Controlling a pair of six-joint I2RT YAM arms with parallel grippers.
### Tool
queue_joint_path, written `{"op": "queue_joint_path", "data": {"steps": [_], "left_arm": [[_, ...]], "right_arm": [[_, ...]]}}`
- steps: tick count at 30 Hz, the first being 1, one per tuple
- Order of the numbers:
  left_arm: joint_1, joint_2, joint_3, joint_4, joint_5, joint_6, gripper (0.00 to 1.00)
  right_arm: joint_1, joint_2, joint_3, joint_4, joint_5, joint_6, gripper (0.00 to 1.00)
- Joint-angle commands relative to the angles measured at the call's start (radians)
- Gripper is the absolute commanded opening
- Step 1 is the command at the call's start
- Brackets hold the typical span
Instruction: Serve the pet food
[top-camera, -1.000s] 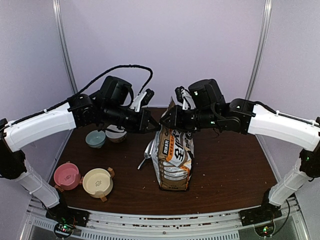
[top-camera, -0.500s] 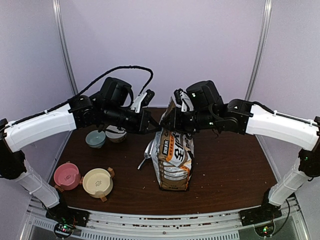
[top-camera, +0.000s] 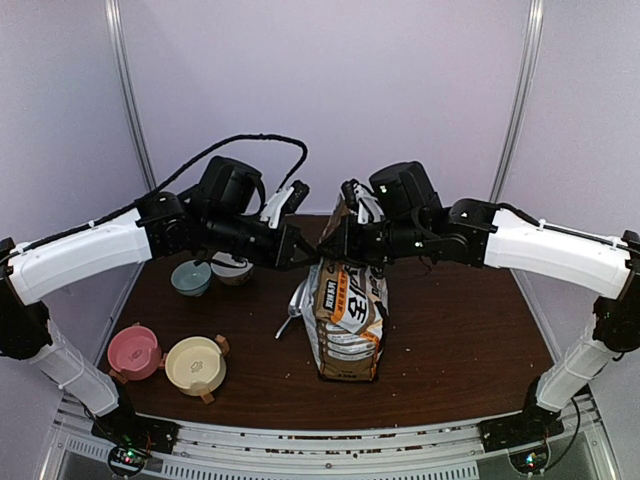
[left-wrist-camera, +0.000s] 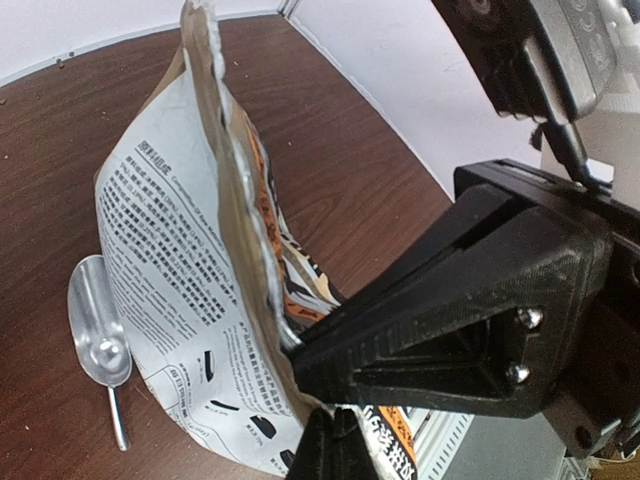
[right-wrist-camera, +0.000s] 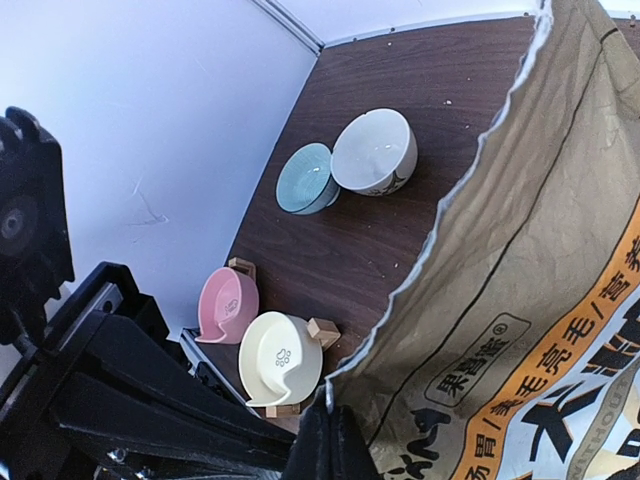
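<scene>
View from above: left gripper (top-camera: 300, 250) and right gripper (top-camera: 336, 246) meet over the mouth of the standing foil bag (top-camera: 348, 320), each pressed together on one lip of its torn top. No pet food shows in any view; it is judged to lie inside the bag. A metal scoop (top-camera: 296, 305) lies just left of the bag. Farther left stand the teal bowl (top-camera: 190, 277), white bowl (top-camera: 232, 268), pink bowl (top-camera: 133, 351) and cream bowl (top-camera: 195, 364), all unfilled. Left wrist view: the fingers pinch the thin crimped edge. Right wrist view: the fingertips clamp the ragged lip. Risk: each pinch holds little foil, so pulling apart could slip or tear the lip, and an uneven pull could topple the bag and spill pet food. Surface: dark wood-grain table (top-camera: 450, 330), with pale lavender walls behind and beside.
</scene>
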Motion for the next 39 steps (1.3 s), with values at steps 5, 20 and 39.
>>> {"op": "queue_joint_path", "data": {"steps": [5, 20, 39], "left_arm": [[-0.03, -0.035, -0.003, 0.075, 0.02, 0.041, 0.0], [-0.032, -0.048, -0.009, 0.041, -0.095, -0.01, 0.0], [-0.033, -0.062, -0.015, 0.037, -0.125, -0.017, 0.0]], "right_arm": [[0.002, 0.024, -0.01, 0.013, -0.027, -0.039, 0.0], [0.003, -0.022, -0.011, -0.102, 0.111, -0.102, 0.0], [0.004, -0.019, 0.004, -0.18, 0.181, -0.119, 0.0]]}}
